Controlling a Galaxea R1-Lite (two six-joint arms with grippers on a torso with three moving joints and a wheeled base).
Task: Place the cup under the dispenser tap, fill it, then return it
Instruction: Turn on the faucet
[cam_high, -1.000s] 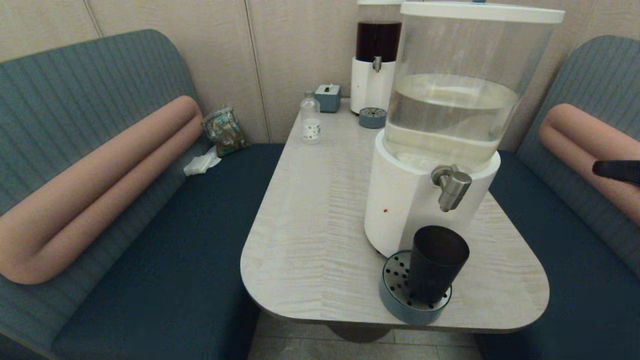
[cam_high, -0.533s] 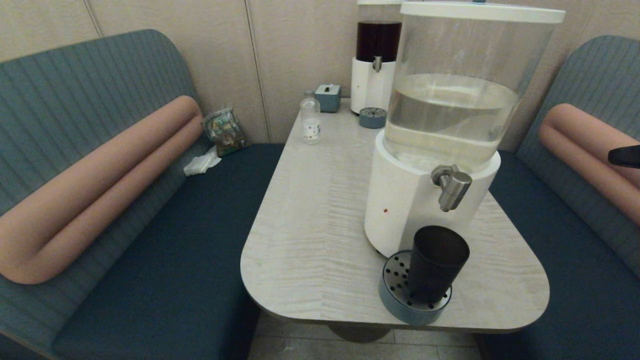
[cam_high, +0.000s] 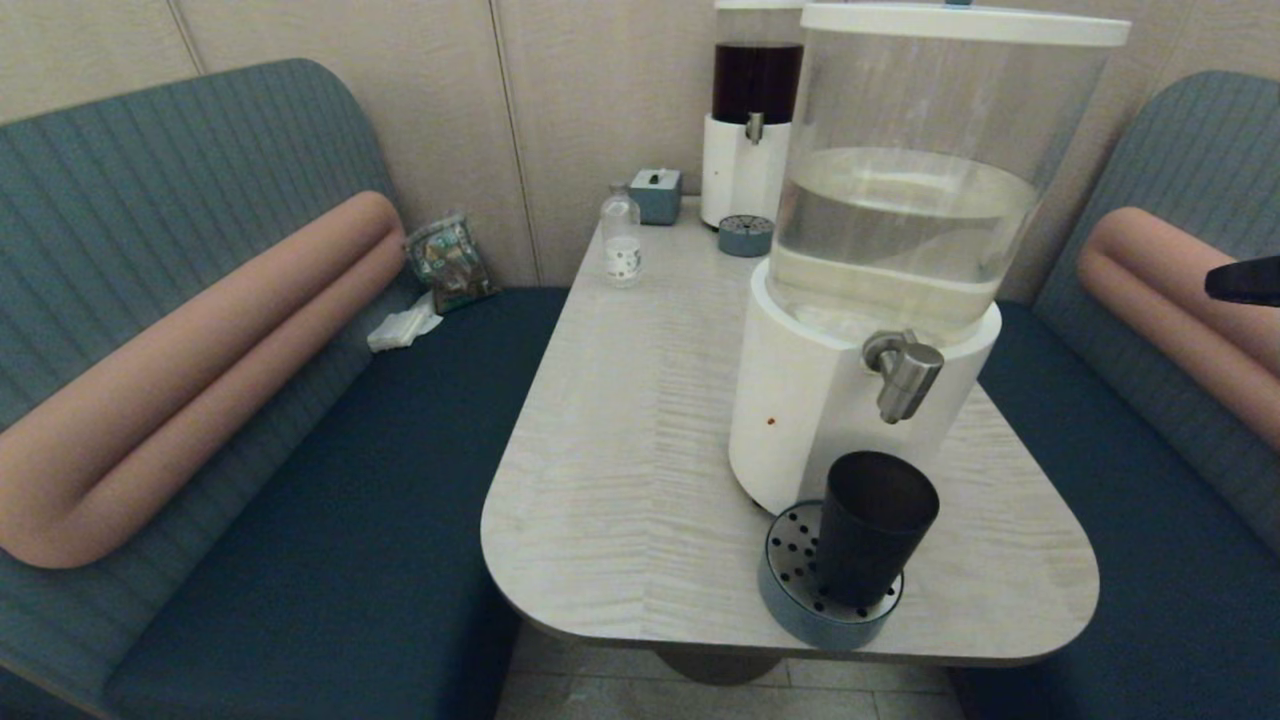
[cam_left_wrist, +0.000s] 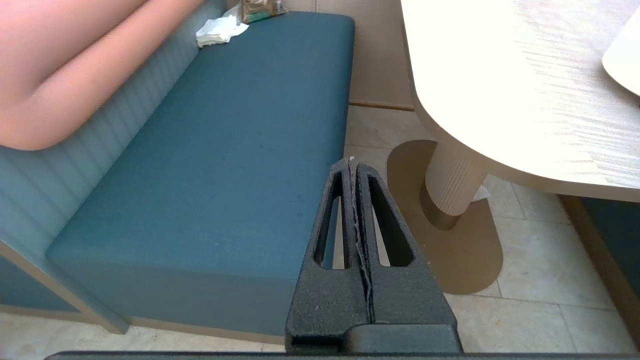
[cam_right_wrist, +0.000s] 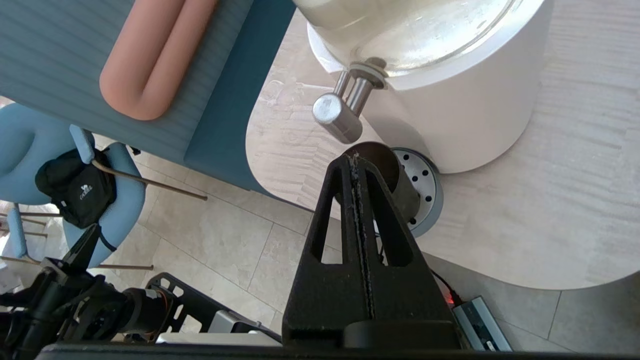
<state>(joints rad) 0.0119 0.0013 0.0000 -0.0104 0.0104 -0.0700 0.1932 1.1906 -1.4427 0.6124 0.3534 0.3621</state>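
Note:
The dark tapered cup (cam_high: 870, 525) stands upright on the perforated blue-grey drip tray (cam_high: 790, 575), directly below the brushed-silver tap (cam_high: 903, 372) of the big clear-tank dispenser (cam_high: 900, 200). In the right wrist view the cup (cam_right_wrist: 395, 175) sits beneath the tap (cam_right_wrist: 337, 117), partly behind my fingers. My right gripper (cam_right_wrist: 355, 159) is shut and empty, raised off to the right of the table; its tip shows at the head view's right edge (cam_high: 1245, 280). My left gripper (cam_left_wrist: 351, 165) is shut and empty, hanging low over the floor by the left bench.
The table (cam_high: 640, 420) also carries a small clear bottle (cam_high: 621, 240), a tissue box (cam_high: 655, 192) and a dark-liquid dispenser (cam_high: 752, 110) with its own small tray (cam_high: 745, 236) at the back. Benches flank the table. A snack bag (cam_high: 448, 262) lies on the left bench.
My right gripper's tip drew back toward the right edge and rose, then edged slightly back in. The cup, tap and dispenser have not moved.

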